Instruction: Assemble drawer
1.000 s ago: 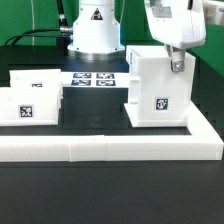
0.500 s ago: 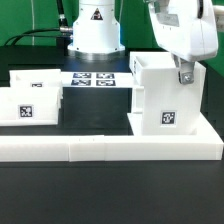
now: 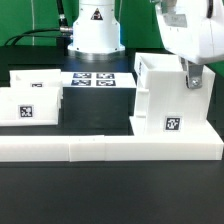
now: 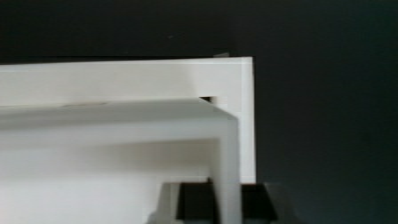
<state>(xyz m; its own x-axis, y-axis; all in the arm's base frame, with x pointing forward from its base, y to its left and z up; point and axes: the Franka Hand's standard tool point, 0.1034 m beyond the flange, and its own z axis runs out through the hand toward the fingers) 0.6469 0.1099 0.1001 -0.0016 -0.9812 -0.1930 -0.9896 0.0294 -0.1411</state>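
The large white cube-like housing (image 3: 170,98) stands at the exterior view's right, tilted a little, with a square tag on its front face. My gripper (image 3: 191,76) is shut on the housing's front wall near the top rim. In the wrist view the housing wall (image 4: 228,140) runs between my two dark fingers (image 4: 192,203). Two small open-topped trays (image 3: 28,100) with tags sit at the exterior view's left, one behind the other.
The long low white L-shaped wall (image 3: 100,149) runs along the front and turns back at the right (image 3: 205,135), next to the housing. The marker board (image 3: 95,79) lies at the back by the robot base (image 3: 93,30).
My gripper has moved the housing toward the exterior view's right and front, closer to the L-shaped wall's corner. The trays have not moved.
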